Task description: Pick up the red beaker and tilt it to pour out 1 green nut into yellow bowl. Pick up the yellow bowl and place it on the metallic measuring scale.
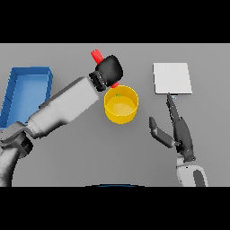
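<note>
Clearly, the left hand (108, 69) has its fingers curled round the red beaker (96, 55), holding it tilted just above the far rim of the yellow bowl (121, 106), inside which a small green nut (118, 95) shows. Right of the bowl, the right hand (176, 130) rests with straight fingers spread, their tips reaching the near edge of the metallic measuring scale (172, 77). Far left sits a blue tray (26, 92) on the grey table (134, 152).
</note>
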You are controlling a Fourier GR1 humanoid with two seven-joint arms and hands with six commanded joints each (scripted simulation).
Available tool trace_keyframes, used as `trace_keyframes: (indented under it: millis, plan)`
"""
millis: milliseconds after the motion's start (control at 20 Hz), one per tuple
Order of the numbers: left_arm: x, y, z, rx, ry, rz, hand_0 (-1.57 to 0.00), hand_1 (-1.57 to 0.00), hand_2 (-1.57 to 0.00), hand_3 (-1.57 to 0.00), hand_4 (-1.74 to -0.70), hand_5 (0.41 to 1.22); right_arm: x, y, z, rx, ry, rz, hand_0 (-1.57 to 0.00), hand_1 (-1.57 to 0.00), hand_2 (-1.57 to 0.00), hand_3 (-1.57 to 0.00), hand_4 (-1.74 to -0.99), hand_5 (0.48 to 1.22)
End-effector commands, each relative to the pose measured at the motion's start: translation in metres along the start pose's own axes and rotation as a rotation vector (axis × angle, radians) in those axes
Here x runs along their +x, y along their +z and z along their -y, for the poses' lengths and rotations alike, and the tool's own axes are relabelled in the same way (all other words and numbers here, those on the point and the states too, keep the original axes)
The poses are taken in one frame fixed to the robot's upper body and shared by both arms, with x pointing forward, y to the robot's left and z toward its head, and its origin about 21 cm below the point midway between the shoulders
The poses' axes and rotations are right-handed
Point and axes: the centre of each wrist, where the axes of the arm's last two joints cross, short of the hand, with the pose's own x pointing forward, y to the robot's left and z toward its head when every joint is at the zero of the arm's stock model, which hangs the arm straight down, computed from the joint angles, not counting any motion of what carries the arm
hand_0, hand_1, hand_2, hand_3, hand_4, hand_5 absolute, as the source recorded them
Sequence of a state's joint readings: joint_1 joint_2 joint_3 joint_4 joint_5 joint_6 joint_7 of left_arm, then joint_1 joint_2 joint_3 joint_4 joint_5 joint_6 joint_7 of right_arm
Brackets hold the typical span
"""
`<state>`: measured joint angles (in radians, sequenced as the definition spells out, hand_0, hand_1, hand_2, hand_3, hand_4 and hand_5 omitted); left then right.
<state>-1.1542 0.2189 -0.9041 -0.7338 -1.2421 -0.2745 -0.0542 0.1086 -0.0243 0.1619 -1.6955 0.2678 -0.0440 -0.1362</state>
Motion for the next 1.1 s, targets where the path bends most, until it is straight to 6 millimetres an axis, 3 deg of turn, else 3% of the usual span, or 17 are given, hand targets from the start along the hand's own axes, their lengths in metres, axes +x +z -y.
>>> trace_keyframes:
  millis: [0,150,300,700,800,1050]
  plan:
    - [0.003,-0.001,0.001,0.003,-0.029,-0.004,-1.57,-1.57,-1.57,-1.57,-1.74,1.221,0.000,0.001,0.000,-0.003,0.009,0.007,0.00,0.00,0.00,0.00,-1.058,0.700]
    - [0.011,-0.001,0.001,0.024,-0.126,0.011,-1.57,-1.57,-1.57,-1.57,-1.74,1.221,0.001,-0.004,-0.004,-0.017,0.020,-0.008,0.00,0.00,0.00,0.00,-1.065,0.684]
    - [0.017,-0.003,-0.009,-0.001,-0.235,0.026,-1.57,-1.57,-1.57,-1.57,-1.73,1.221,0.000,-0.004,-0.004,-0.023,0.038,0.008,0.00,0.00,0.00,0.00,-1.082,0.677]
    - [0.023,-0.011,-0.038,-0.055,-0.478,0.053,-1.57,-1.57,-1.57,-1.57,-1.73,1.221,0.002,-0.003,-0.005,-0.027,0.059,0.018,0.00,0.00,0.00,0.00,-1.041,0.683]
    - [0.008,-0.011,-0.049,-0.030,-0.474,0.049,-1.57,-1.57,-1.57,-1.57,-1.73,1.221,0.003,-0.002,-0.007,-0.016,0.057,0.024,0.00,0.00,0.00,0.00,-1.027,0.686]
    - [-0.054,-0.001,-0.077,-0.005,-0.376,-0.056,-1.57,-1.57,-1.57,-1.57,-1.73,1.221,0.001,-0.002,-0.005,-0.027,0.071,0.026,0.00,0.00,0.00,0.00,-1.023,0.682]
